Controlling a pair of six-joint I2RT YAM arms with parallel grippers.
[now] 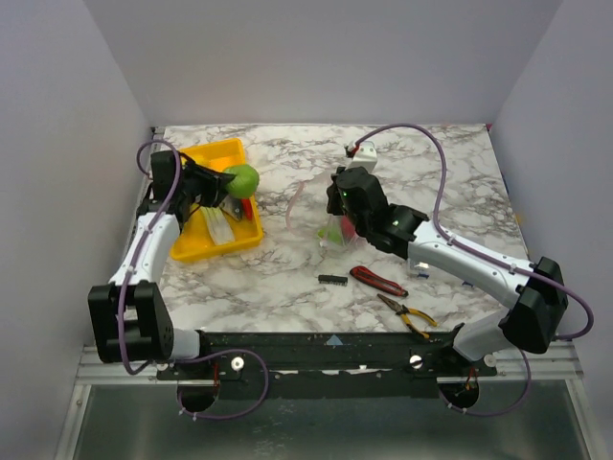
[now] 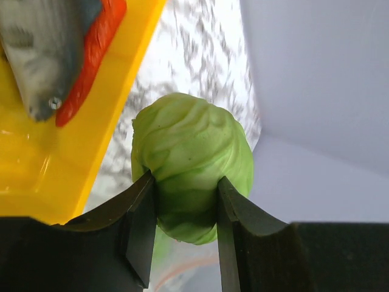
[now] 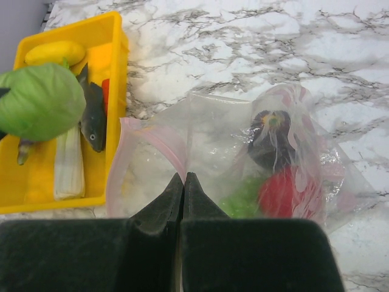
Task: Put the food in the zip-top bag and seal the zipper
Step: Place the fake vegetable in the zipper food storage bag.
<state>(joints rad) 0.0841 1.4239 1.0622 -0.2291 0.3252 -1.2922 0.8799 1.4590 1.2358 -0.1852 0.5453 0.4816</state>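
My left gripper (image 2: pixel 185 201) is shut on the green round food (image 2: pixel 191 164) and holds it above the right edge of the yellow tray (image 1: pixel 192 247); the food also shows in the top view (image 1: pixel 242 179). My right gripper (image 3: pixel 183 179) is shut on the mouth edge of the zip-top bag (image 3: pixel 213 140), holding it up at mid-table (image 1: pixel 330 228). The pink zipper (image 3: pixel 152 137) curves open to the left. Inside the bag lie a purple aubergine (image 3: pixel 270 143), a red piece (image 3: pixel 285 191) and a leafy green (image 3: pixel 243 198).
The tray (image 3: pixel 115 55) holds a yellow piece (image 3: pixel 55 52), a green-white leek (image 3: pixel 68 167), a grey toy fish (image 3: pixel 94 121) and a red piece (image 2: pixel 91 55). Red-handled tool (image 1: pixel 376 280), yellow-handled pliers (image 1: pixel 407 314) and a small black part (image 1: pixel 332 279) lie near the front.
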